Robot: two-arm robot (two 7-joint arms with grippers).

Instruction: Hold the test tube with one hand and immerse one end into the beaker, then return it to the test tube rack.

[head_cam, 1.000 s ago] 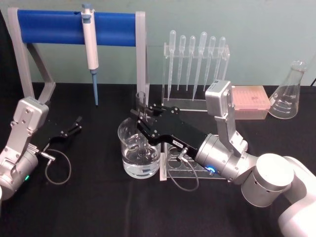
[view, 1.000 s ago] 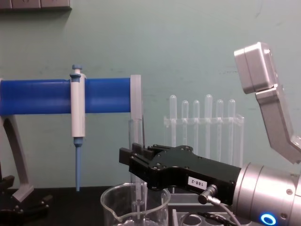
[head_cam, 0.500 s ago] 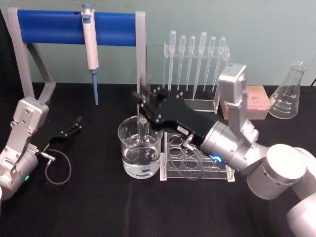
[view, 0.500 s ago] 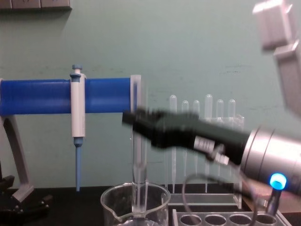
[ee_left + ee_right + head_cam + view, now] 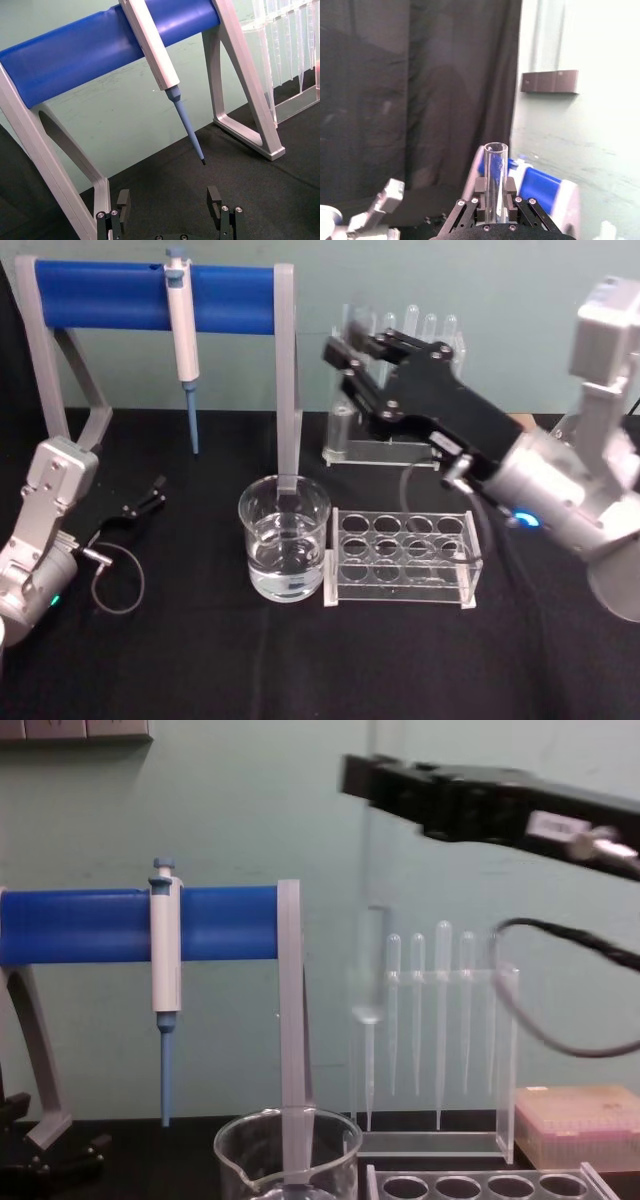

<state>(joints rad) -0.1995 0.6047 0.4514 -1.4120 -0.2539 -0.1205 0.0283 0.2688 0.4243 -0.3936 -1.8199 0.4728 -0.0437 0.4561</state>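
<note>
right gripper [image 5: 348, 358] is clamping the test tube [image 5: 369, 960] upright, high above the beaker [image 5: 285, 536], likely for returning it to the rack [image 5: 403, 558]; left gripper [image 5: 170, 217] is sitting open, empty.

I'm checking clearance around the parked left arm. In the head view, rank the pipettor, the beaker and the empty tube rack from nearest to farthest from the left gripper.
From the left gripper, parked open at far left:
1. pipettor, hanging on the blue stand just behind it, tip down.
2. beaker, to its right, at centre.
3. tube rack, right of the beaker.
</note>
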